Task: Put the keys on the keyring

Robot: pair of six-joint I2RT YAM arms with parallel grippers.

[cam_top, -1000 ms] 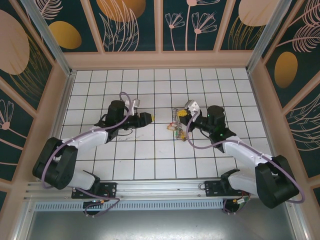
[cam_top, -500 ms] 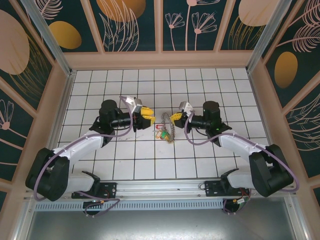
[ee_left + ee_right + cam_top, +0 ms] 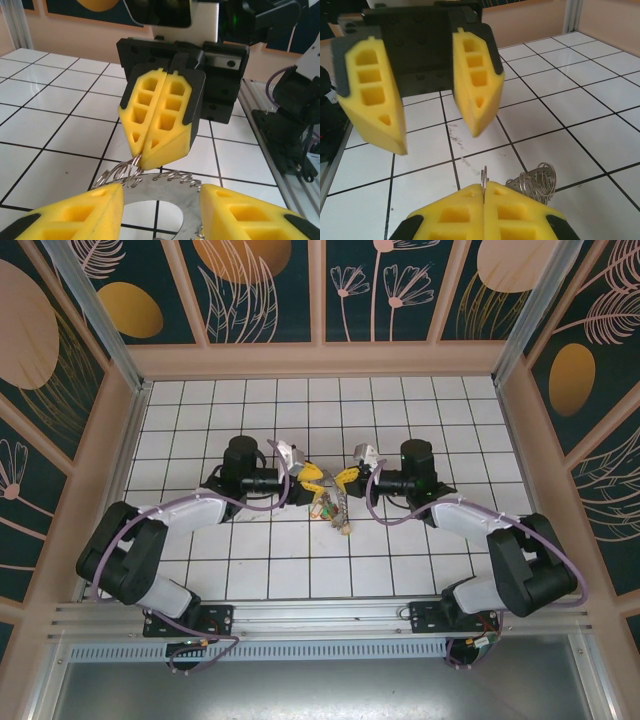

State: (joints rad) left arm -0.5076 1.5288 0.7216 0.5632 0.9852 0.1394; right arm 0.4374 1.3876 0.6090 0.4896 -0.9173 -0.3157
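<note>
We see both arms meeting nose to nose over the middle of the white tiled tabletop (image 3: 250, 560). The right gripper (image 3: 346, 476) has its yellow fingers pressed together on the thin wire of the keyring (image 3: 340, 504), whose beaded hoop runs from that pinch toward the near side. The left gripper (image 3: 312, 476) faces it with fingers apart, holding nothing; from its wrist camera the hoop's rim sits between them, and we cannot tell whether they touch it. The keys (image 3: 322, 506), with red and green heads, lie bunched against the hoop's left side; we cannot tell whether they are threaded on
</note>
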